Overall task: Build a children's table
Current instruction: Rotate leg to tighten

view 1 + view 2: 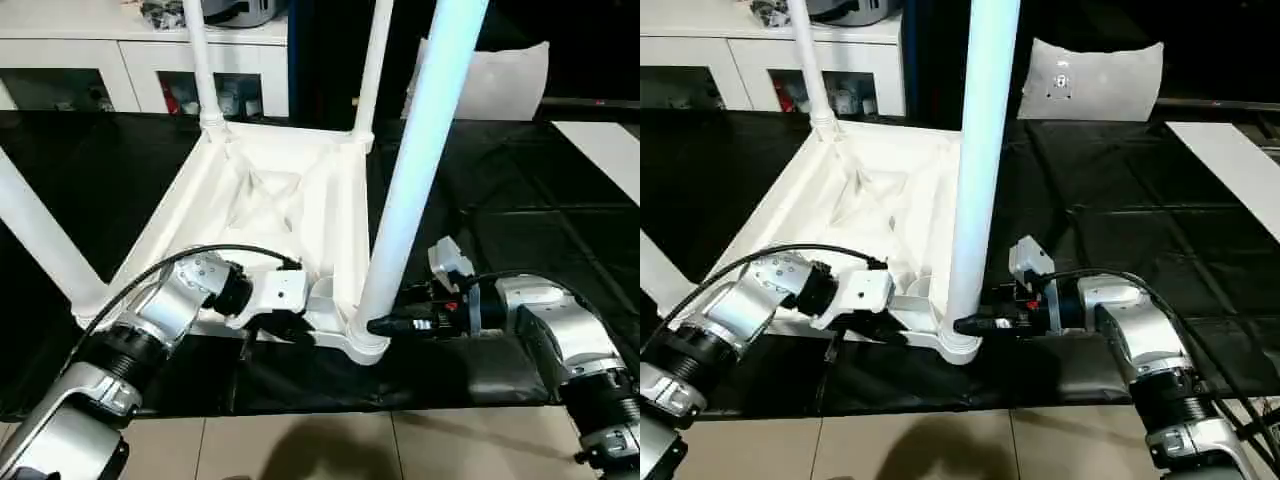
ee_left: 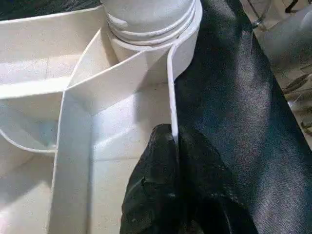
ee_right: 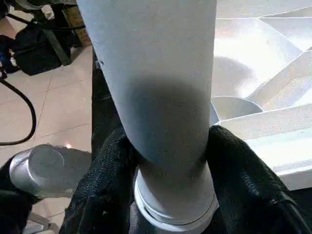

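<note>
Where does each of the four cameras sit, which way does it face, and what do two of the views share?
Left eye view: on the head, looking forward and down at the upturned white plastic table top; both silver forearms show.
Right eye view: beside it, same scene, slightly shifted.
Left wrist view: along the left gripper, pinching the top's thin rim.
Right wrist view: along the right gripper, clasping the near white tapered tubular leg.
Shared: both wrist views show that leg's base in its round corner socket.

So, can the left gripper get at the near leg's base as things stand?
Probably not: the left gripper is pinched shut on the tabletop's rim, and the right gripper already clasps that leg.
</note>
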### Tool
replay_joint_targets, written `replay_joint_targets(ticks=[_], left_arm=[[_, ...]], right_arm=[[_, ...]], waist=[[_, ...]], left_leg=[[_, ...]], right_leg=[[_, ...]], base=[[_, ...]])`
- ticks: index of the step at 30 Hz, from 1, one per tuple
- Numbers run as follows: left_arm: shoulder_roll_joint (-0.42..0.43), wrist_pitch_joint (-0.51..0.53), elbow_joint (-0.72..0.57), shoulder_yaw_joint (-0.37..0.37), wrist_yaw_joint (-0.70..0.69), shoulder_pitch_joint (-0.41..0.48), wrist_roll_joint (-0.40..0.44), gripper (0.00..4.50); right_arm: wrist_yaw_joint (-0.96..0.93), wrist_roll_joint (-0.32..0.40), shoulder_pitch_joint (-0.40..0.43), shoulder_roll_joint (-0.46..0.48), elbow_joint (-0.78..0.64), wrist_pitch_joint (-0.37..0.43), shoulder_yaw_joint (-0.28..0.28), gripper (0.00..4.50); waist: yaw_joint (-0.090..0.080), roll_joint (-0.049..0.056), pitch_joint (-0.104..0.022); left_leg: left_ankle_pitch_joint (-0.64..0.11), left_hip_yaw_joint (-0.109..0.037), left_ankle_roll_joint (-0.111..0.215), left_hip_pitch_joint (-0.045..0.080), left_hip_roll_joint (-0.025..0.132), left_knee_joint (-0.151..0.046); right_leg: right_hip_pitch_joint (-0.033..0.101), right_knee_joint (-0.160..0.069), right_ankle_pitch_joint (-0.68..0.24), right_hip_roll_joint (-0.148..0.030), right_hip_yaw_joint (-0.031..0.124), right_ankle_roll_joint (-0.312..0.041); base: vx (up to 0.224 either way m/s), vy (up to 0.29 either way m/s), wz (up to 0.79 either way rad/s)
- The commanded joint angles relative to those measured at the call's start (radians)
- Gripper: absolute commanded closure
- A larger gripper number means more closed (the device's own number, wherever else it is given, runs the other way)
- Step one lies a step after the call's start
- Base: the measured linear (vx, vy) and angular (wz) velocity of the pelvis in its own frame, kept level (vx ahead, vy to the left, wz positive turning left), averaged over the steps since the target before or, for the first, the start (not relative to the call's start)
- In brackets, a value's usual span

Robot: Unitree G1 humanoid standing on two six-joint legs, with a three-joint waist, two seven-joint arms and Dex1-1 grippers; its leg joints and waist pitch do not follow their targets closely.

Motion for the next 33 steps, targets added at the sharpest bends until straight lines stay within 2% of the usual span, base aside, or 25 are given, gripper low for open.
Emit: replay_joint_targets(ticks=[1,3,4,5,6,7,8,10,11,12,13,14,15,16,17,18,20,21,23,25,26,28,30,33], left_arm=[[-0.028,0.055,-0.032,0.009,0.041,-0.008,0.0,4.5],[-0.053,0.123,-0.036,0.03,0.1,-0.012,-0.002,4.5],[-0.056,0.13,-0.037,0.032,0.106,-0.012,-0.001,4.5],[-0.083,0.191,-0.041,0.051,0.17,-0.017,0.003,4.5],[-0.093,0.208,-0.041,0.058,0.188,-0.019,0.002,4.5],[-0.097,0.215,-0.042,0.061,0.196,-0.02,0.002,4.5],[-0.123,0.25,-0.04,0.076,0.24,-0.026,-0.001,4.5],[-0.178,0.311,-0.02,0.102,0.322,-0.044,-0.007,4.5],[-0.212,0.338,0.0,0.113,0.37,-0.057,-0.006,4.5],[-0.228,0.346,0.015,0.117,0.395,-0.064,-0.004,4.5],[-0.241,0.354,0.024,0.12,0.415,-0.07,-0.001,4.5],[-0.26,0.363,0.043,0.127,0.451,-0.082,0.004,4.5],[-0.295,0.369,0.086,0.143,0.519,-0.105,0.009,4.5],[-0.301,0.369,0.094,0.146,0.531,-0.11,0.01,4.5],[-0.346,0.369,0.157,0.171,0.619,-0.146,0.015,4.5],[-0.356,0.36,0.176,0.172,0.64,-0.158,0.021,4.5],[-0.369,0.358,0.187,0.183,0.66,-0.17,0.023,4.5],[-0.372,0.36,0.186,0.186,0.662,-0.17,0.024,4.5],[-0.372,0.366,0.18,0.187,0.662,-0.171,0.027,4.5],[-0.362,0.365,0.176,0.184,0.655,-0.165,0.03,4.5],[-0.362,0.365,0.176,0.184,0.655,-0.165,0.03,4.5],[-0.343,0.356,0.175,0.177,0.642,-0.152,0.035,4.5],[-0.33,0.346,0.173,0.171,0.628,-0.143,0.034,4.5],[-0.318,0.331,0.166,0.165,0.609,-0.134,0.036,4.5]], right_arm=[[-0.049,0.035,0.005,0.03,-0.038,0.042,-0.016,2.62],[-0.134,0.015,0.014,0.062,-0.05,0.049,-0.023,2.62],[-0.145,0.011,0.015,0.065,-0.051,0.05,-0.024,2.62],[-0.246,-0.024,0.021,0.1,-0.054,0.059,-0.027,2.62],[-0.276,-0.034,0.022,0.112,-0.054,0.063,-0.028,2.62],[-0.289,-0.038,0.022,0.117,-0.054,0.064,-0.029,2.62],[-0.371,-0.055,0.02,0.153,-0.049,0.076,-0.04,2.62],[-0.513,-0.064,0.01,0.232,-0.039,0.102,-0.072,2.63],[-0.592,-0.065,-0.001,0.283,-0.029,0.115,-0.091,2.63],[-0.632,-0.069,-0.01,0.307,-0.02,0.121,-0.099,2.64],[-0.666,-0.073,-0.017,0.326,-0.015,0.128,-0.104,2.64],[-0.726,-0.089,-0.031,0.352,0.001,0.132,-0.108,2.64],[-0.828,-0.117,-0.055,0.398,0.031,0.13,-0.116,2.64],[-0.844,-0.121,-0.059,0.406,0.036,0.13,-0.117,2.64],[-0.94,-0.142,-0.084,0.458,0.068,0.116,-0.124,2.64],[-0.957,-0.155,-0.087,0.464,0.071,0.105,-0.118,2.64],[-0.971,-0.176,-0.084,0.463,0.07,0.077,-0.115,1.94],[-0.97,-0.175,-0.082,0.464,0.067,0.075,-0.121,1.94],[-0.966,-0.163,-0.072,0.467,0.054,0.072,-0.148,1.88],[-0.958,-0.154,-0.063,0.459,0.045,0.061,-0.157,1.5],[-0.958,-0.154,-0.063,0.459,0.045,0.061,-0.157,1.5],[-0.943,-0.145,-0.041,0.434,0.04,0.022,-0.177,1.43],[-0.922,-0.135,-0.024,0.408,0.035,-0.011,-0.194,1.11],[-0.886,-0.116,-0.009,0.382,0.017,-0.026,-0.21,0.92]], waist=[[-0.005,-0.006,-0.076],[-0.008,-0.008,-0.074],[-0.01,-0.009,-0.072],[-0.016,-0.009,-0.069],[-0.017,-0.009,-0.067],[-0.024,-0.011,-0.066],[-0.032,-0.011,-0.066],[-0.046,-0.009,-0.063],[-0.068,-0.008,-0.066],[-0.08,-0.006,-0.069],[-0.084,-0.005,-0.07],[-0.092,0.004,-0.072],[-0.096,0.005,-0.073],[-0.102,0.005,-0.075],[-0.113,-0.006,-0.075],[-0.114,-0.004,-0.073],[-0.106,-0.004,-0.076],[-0.104,-0.004,-0.078],[-0.096,-0.006,-0.083],[-0.089,-0.007,-0.083],[-0.086,-0.004,-0.084],[-0.079,-0.007,-0.085],[-0.072,-0.007,-0.083],[-0.069,-0.004,-0.081]], left_leg=[[-0.105,0.001,0.069,0.002,0.034,-0.066],[-0.121,0.0,0.06,0.002,0.03,-0.067],[-0.131,0.001,0.05,0.006,0.029,-0.067],[-0.145,0.001,0.04,0.004,0.027,-0.067],[-0.156,0.0,0.037,0.006,0.024,-0.067],[-0.178,0.001,0.03,0.008,0.018,-0.063],[-0.189,-0.002,0.028,0.005,0.014,-0.062],[-0.204,-0.002,0.024,0.006,0.014,-0.059],[-0.226,-0.006,0.019,0.001,0.01,-0.053],[-0.236,-0.011,0.021,0.0,0.01,-0.052],[-0.24,-0.012,0.025,0.001,0.009,-0.053],[-0.237,-0.014,0.038,0.001,0.013,-0.055],[-0.231,-0.014,0.043,0.0,0.016,-0.057],[-0.225,-0.016,0.042,-0.001,0.019,-0.058],[-0.229,-0.015,0.04,-0.001,0.015,-0.057],[-0.232,-0.013,0.043,0.001,0.011,-0.055],[-0.203,-0.012,0.062,0.0,0.012,-0.057],[-0.186,-0.011,0.068,-0.002,0.013,-0.058],[-0.115,-0.012,0.092,-0.01,0.021,-0.061],[-0.082,-0.01,0.106,-0.012,0.021,-0.06],[-0.068,-0.008,0.11,-0.012,0.02,-0.059],[-0.051,-0.006,0.118,-0.013,0.018,-0.058],[-0.057,-0.004,0.12,-0.012,0.02,-0.058],[-0.073,-0.004,0.118,-0.01,0.023,-0.06]], right_leg=[[0.064,-0.059,-0.38,-0.068,0.062,-0.111],[0.065,-0.064,-0.416,-0.068,0.06,-0.099],[0.062,-0.07,-0.447,-0.068,0.058,-0.086],[0.062,-0.074,-0.48,-0.067,0.057,-0.072],[0.059,-0.08,-0.506,-0.066,0.052,-0.062],[0.058,-0.091,-0.557,-0.065,0.045,-0.036],[0.061,-0.098,-0.587,-0.065,0.039,-0.013],[0.055,-0.103,-0.599,-0.062,0.034,-0.005],[0.058,-0.112,-0.622,-0.061,0.021,0.015],[0.06,-0.115,-0.617,-0.061,0.014,0.023],[0.063,-0.116,-0.606,-0.062,0.012,0.023],[0.065,-0.115,-0.566,-0.065,0.015,0.009],[0.064,-0.113,-0.539,-0.064,0.018,-0.003],[0.064,-0.108,-0.51,-0.065,0.019,-0.019],[0.062,-0.108,-0.493,-0.062,0.018,-0.035],[0.06,-0.108,-0.501,-0.063,0.018,-0.037],[0.065,-0.104,-0.476,-0.068,0.026,-0.046],[0.066,-0.099,-0.45,-0.068,0.03,-0.055],[0.073,-0.075,-0.341,-0.068,0.04,-0.097],[0.073,-0.067,-0.304,-0.068,0.044,-0.118],[0.073,-0.064,-0.285,-0.069,0.048,-0.129],[0.075,-0.059,-0.262,-0.069,0.051,-0.135],[0.074,-0.058,-0.275,-0.068,0.051,-0.132],[0.073,-0.06,-0.293,-0.067,0.051,-0.129]], base=[[0.0,0.0,0.0],[0.0,0.0,0.0],[0.0,0.0,0.0],[0.0,0.0,0.0],[0.0,0.0,0.0],[0.0,0.0,0.0],[0.0,0.0,0.0],[0.0,0.0,0.0],[0.0,0.0,0.0],[0.0,0.0,0.0],[0.0,0.0,0.0],[0.0,0.0,0.0],[0.0,0.0,0.0],[0.0,0.0,0.0],[0.0,0.0,0.0],[0.0,0.0,0.0],[0.0,0.0,0.0],[0.0,0.0,0.0],[0.0,0.0,0.0],[0.0,0.0,0.0],[0.0,0.0,0.0],[0.0,0.0,0.0],[0.0,0.0,0.0],[0.0,0.0,0.0]])
